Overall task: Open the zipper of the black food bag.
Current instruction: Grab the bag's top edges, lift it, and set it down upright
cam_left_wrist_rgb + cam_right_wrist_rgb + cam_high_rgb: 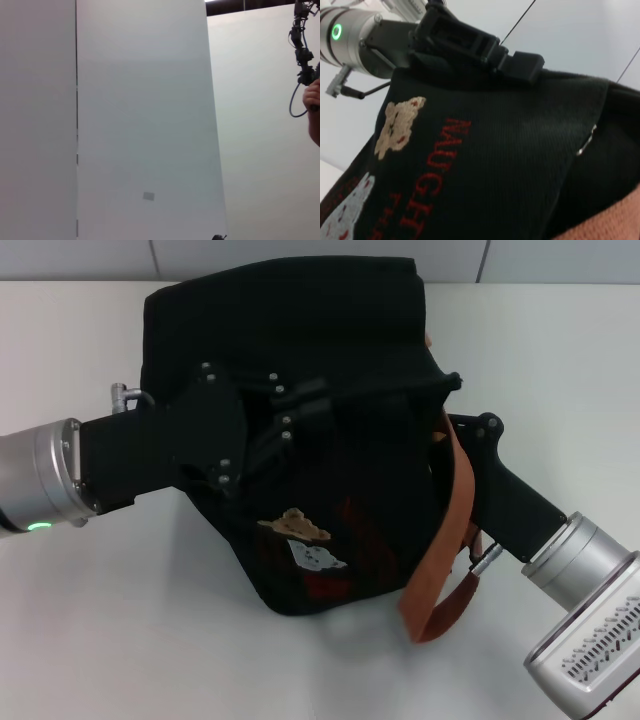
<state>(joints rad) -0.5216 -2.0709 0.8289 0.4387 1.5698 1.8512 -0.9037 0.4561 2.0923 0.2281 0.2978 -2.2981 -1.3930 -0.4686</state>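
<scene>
The black food bag (330, 350) sits mid-table, tilted, with bear patches (296, 525) and red lettering (432, 175) on its front. One orange-brown strap (447, 530) hangs down its right side. My left gripper (318, 400) reaches in from the left and lies shut on the fabric at the bag's top; it also shows as the left gripper (522, 64) in the right wrist view. My right gripper (455, 382) comes from the lower right and is at the bag's right side, behind the strap. The zipper does not stand out from the black fabric. A small silver pull (587, 142) shows at a side seam.
The white table (150, 640) spreads around the bag, with a tiled wall (300, 255) close behind it. The left wrist view shows only pale wall panels (145, 125), a distant cable rig (302, 55) and a person's hand and arm. The strap loop (440, 615) hangs beside my right arm.
</scene>
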